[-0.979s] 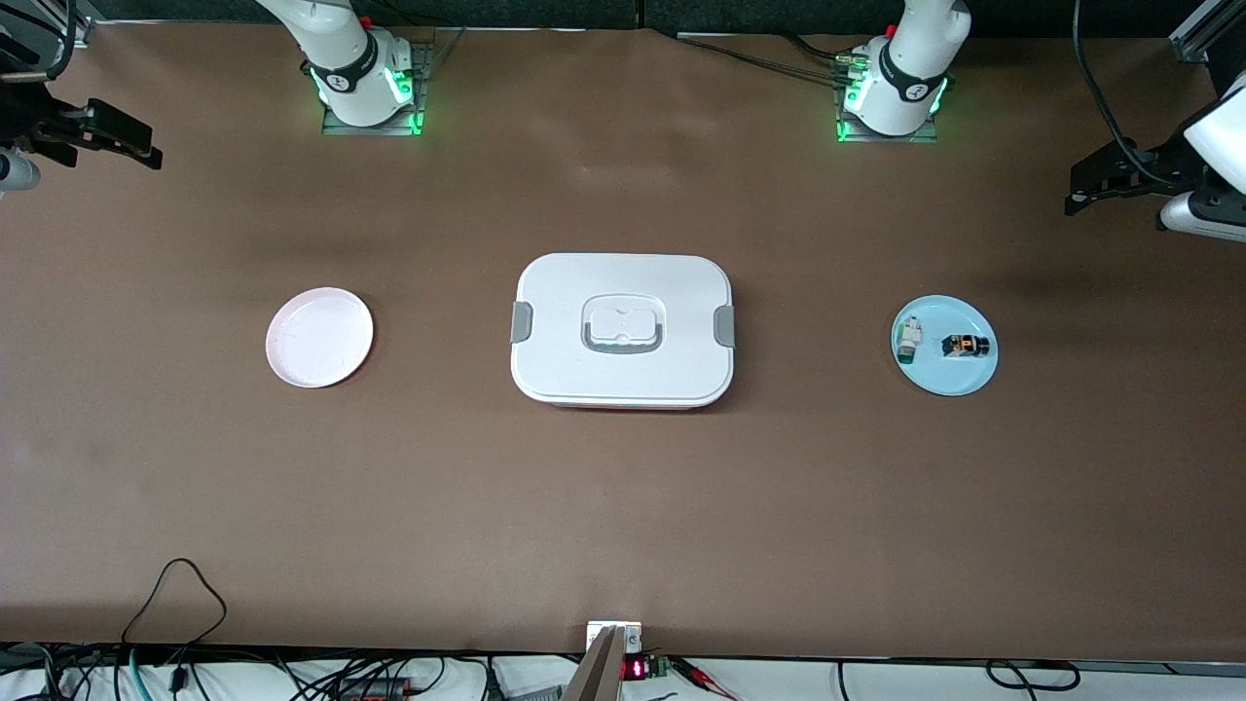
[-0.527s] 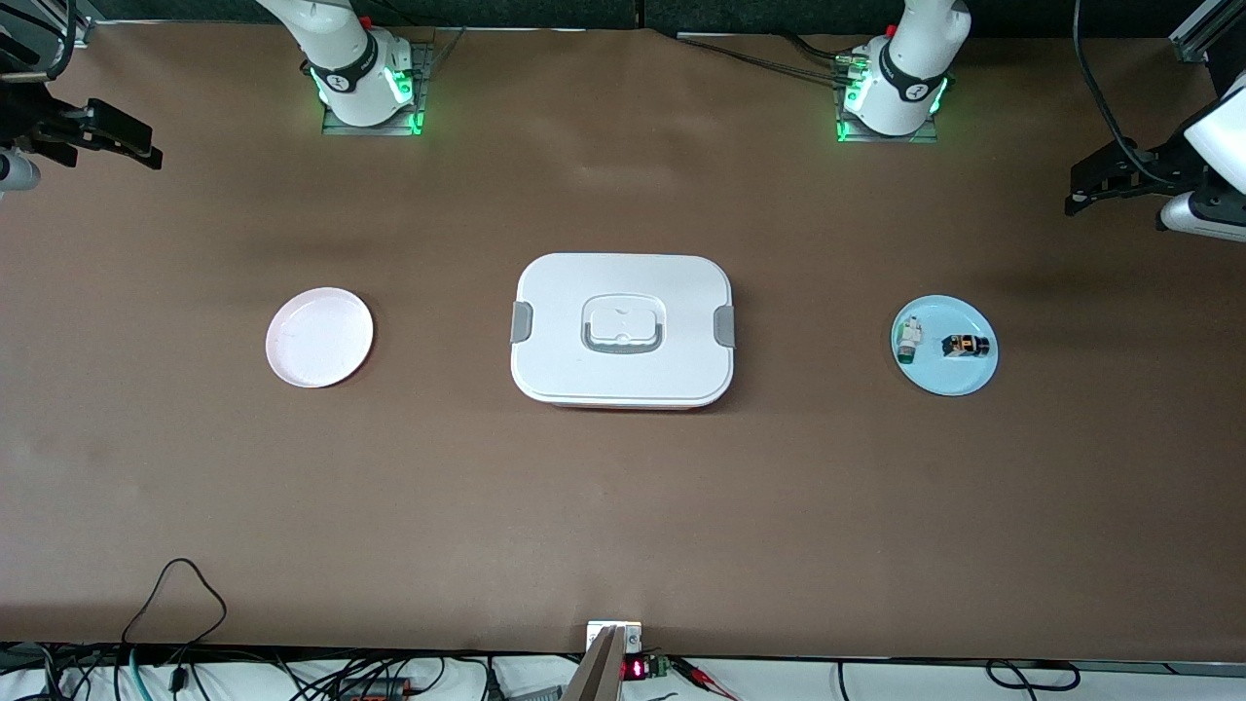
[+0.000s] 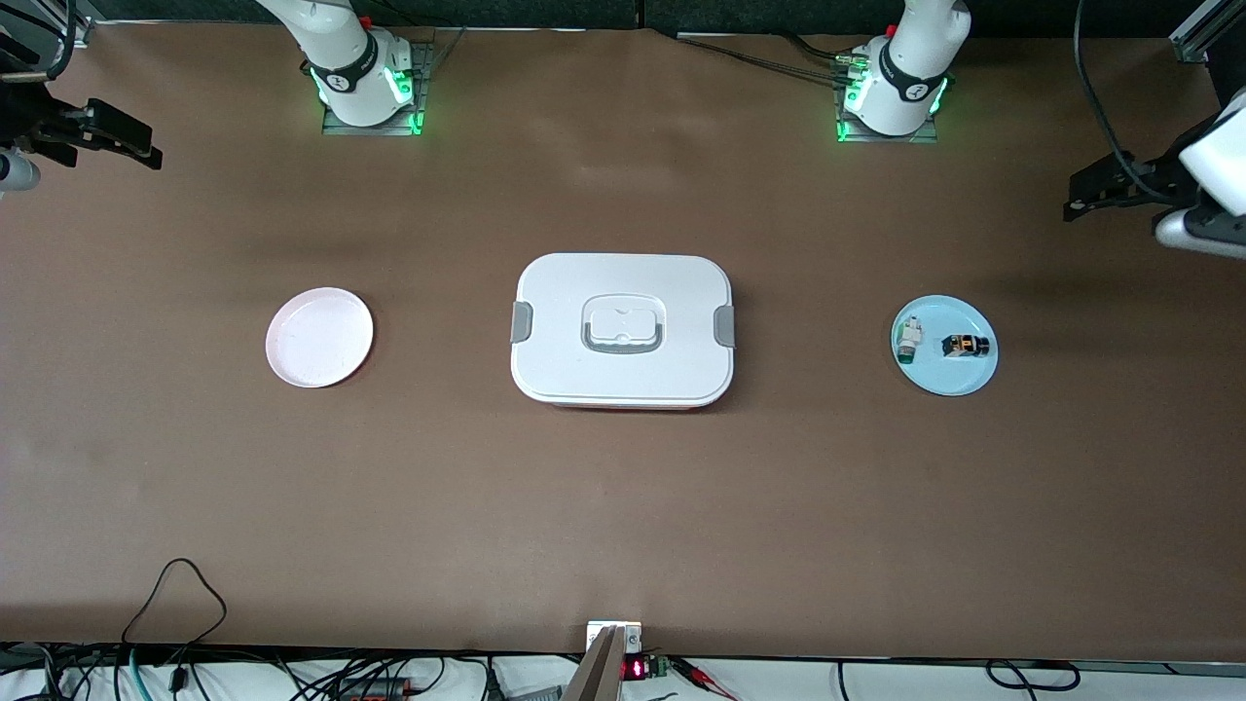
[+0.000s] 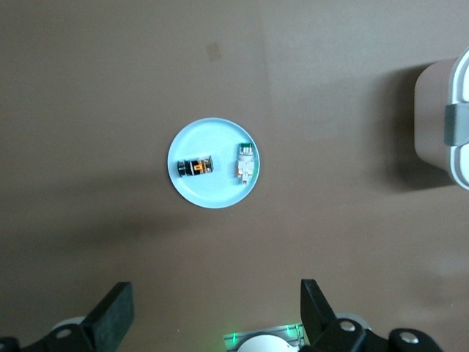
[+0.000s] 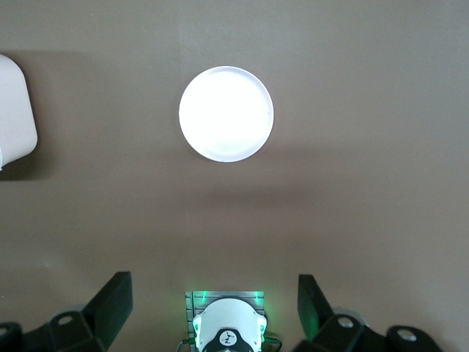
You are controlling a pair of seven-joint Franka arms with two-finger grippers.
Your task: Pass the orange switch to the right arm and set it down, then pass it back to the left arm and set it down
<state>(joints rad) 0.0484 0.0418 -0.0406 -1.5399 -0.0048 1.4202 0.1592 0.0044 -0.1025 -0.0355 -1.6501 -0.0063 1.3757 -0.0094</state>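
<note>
The orange switch (image 3: 965, 345) (image 4: 195, 166), a tiny black part with an orange face, lies on a light blue plate (image 3: 939, 375) (image 4: 216, 194) toward the left arm's end of the table. The white box (image 3: 623, 329) (image 4: 447, 117) sits mid-table with its lid on. My left gripper (image 3: 1071, 198) (image 4: 216, 293) hangs open and empty, high above the table's end near the blue plate. My right gripper (image 3: 151, 151) (image 5: 212, 290) is open and empty, high above the table's end by the white plate (image 3: 319, 337) (image 5: 226, 114).
A small white-and-green part (image 3: 909, 339) (image 4: 246, 161) lies on the blue plate beside the switch. The white plate holds nothing. The box's corner (image 5: 15, 110) shows in the right wrist view. Cables run along the table edge nearest the front camera.
The left arm's hand has shifted slightly downward. The right arm, the switch, the box and both plates have not moved.
</note>
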